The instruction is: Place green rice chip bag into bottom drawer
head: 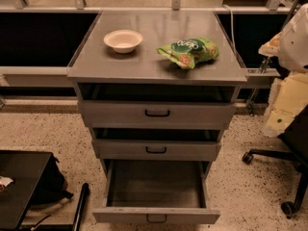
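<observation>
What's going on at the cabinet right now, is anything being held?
Nothing is being handled. The green rice chip bag lies on the cabinet top, beside a white bowl but not touching it. The bottom drawer stands open, with only bare floor showing. The gripper is out of view.

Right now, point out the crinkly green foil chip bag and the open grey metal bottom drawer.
Chip bag [189, 52]: camera view, bag's middle.
Bottom drawer [156, 184]: camera view, bare floor.
Gripper: not in view.

white bowl [123, 40] on the cabinet top [163, 25], black chair [294, 138] at right.
</observation>
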Robot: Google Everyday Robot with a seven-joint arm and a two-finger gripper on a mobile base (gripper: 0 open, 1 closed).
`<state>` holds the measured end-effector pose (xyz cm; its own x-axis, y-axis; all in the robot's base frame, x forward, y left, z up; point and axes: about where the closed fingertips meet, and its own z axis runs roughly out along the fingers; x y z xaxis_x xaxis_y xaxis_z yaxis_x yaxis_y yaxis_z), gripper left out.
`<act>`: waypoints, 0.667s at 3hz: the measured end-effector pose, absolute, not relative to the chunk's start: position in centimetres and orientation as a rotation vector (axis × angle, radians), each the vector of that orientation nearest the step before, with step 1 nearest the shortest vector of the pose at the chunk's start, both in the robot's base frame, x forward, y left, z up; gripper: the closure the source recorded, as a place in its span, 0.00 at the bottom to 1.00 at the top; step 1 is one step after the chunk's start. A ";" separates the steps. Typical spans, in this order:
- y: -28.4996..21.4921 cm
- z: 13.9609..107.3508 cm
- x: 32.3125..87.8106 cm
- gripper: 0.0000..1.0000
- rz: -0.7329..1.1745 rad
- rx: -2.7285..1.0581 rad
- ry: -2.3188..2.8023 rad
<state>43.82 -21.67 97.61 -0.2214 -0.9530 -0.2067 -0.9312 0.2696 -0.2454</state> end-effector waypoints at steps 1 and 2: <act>-21.6 97.8 44.6 0.00 -0.111 -1.725 2.215; -21.2 97.7 47.9 0.00 -0.125 -1.741 2.165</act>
